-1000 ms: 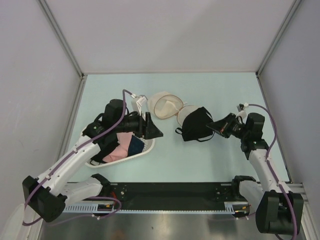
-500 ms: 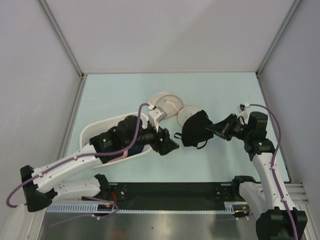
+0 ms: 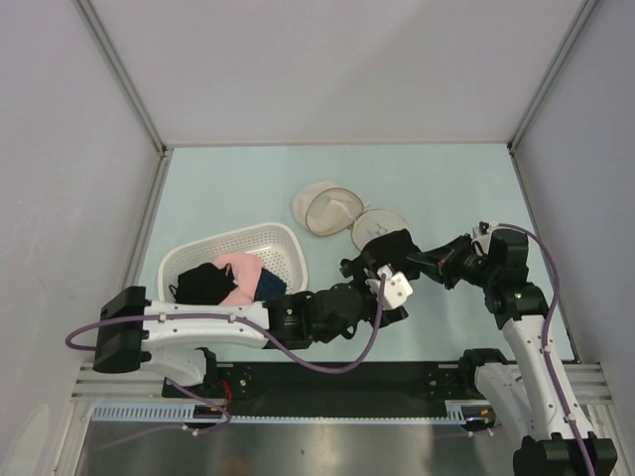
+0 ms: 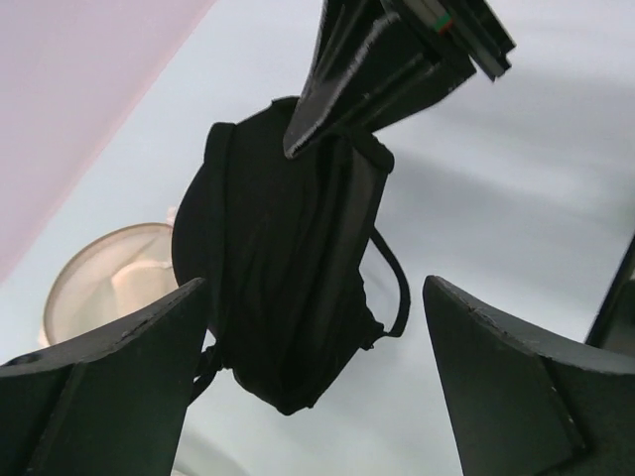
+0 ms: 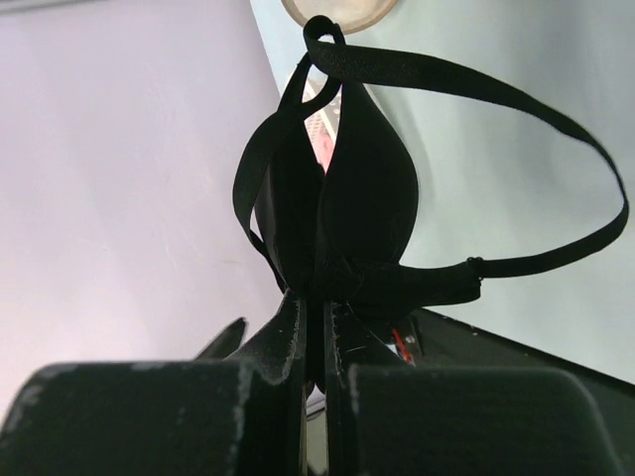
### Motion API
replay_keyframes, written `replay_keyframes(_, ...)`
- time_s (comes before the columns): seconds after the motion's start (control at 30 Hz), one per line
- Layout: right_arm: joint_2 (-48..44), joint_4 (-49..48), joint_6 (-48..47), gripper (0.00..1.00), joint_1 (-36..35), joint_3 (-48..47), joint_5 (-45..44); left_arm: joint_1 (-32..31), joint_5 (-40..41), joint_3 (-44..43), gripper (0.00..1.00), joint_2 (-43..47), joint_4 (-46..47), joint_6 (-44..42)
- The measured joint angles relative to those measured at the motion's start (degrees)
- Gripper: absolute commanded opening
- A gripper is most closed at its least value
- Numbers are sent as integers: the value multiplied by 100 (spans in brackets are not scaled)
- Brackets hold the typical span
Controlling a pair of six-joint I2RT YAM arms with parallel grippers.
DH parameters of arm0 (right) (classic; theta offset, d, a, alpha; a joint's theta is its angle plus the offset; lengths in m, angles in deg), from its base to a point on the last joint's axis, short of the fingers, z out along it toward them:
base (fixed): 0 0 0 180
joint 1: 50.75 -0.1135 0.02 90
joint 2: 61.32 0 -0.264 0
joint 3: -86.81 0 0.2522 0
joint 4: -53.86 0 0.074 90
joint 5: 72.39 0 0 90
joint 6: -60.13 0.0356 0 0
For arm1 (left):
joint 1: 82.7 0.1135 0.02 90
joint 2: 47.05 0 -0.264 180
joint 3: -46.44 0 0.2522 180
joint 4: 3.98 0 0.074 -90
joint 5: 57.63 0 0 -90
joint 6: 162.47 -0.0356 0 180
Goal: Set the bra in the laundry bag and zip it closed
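Surface: pale mint-green, matte. Enclosure: plain grey-white back panel, side panels left and right. Aluminium corner posts at rear. Lighting even, soft shadows.

left arm: stretched across rightward | left tool: jaws wide apart | right tool: jaws pressed together

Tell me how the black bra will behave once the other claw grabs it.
Probably floppy: the bra hangs folded in a limp bunch from the right claw. Likely light, since a pinch on one edge carries it. Its loose strap loops out and may snag.
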Motion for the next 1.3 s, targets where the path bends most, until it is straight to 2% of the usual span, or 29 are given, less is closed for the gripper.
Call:
replay_keyframes(0.3,-120,22,485,0,-129,-48,-160,-107,570,-2,81,-293,702,-914)
replay_keyframes(0.53,-179,7,767,0,-184,-48,-184,-157,647,-13,87,-680,844,-1248)
replay_keyframes(0.63,-186,4,863,0,-199,-50,-186,-177,640,-13,82,-726,859,-1309)
replay_keyframes(0.67,-186,2,879,0,-214,-48,-186,-179,656,-15,79,-748,890,-1353)
replay_keyframes(0.7,-190,2,909,0,-223,-48,-186,-179,675,-28,70,-782,911,-1375)
replay_keyframes(0.83,-243,0,994,0,-280,-48,-199,-168,754,-94,56,-977,1008,-1539)
replay_keyframes(0.87,-269,0,1014,0,-291,-48,-208,-149,785,-114,47,-1023,1021,-1561)
replay_keyframes(0.93,-293,-2,1027,0,-315,-48,-225,-125,828,-155,40,-1080,1038,-1606)
replay_keyframes(1.03,-319,-2,1060,0,-343,-48,-286,-98,863,-205,17,-1119,1064,-1652)
replay_keyframes(1.07,-323,-2,1062,0,-350,-48,-315,-96,863,-212,5,-1117,1069,-1652)
replay_keyframes(1.13,-337,-4,1071,0,-363,-48,-369,-90,861,-225,0,-1115,1067,-1626)
replay_keyframes(1.2,-363,-9,1069,1,-376,-48,-413,-72,796,-229,0,-1084,1012,-1565)
replay_keyframes(1.23,-376,-26,1067,7,-389,-44,-417,-37,669,-234,0,-1036,929,-1478)
replay_keyframes(1.27,-380,-48,1045,26,-404,-44,-413,7,557,-236,0,-966,839,-1368)
replay_keyframes(1.3,-376,-85,981,34,-413,-44,-396,55,448,-238,0,-896,750,-1252)
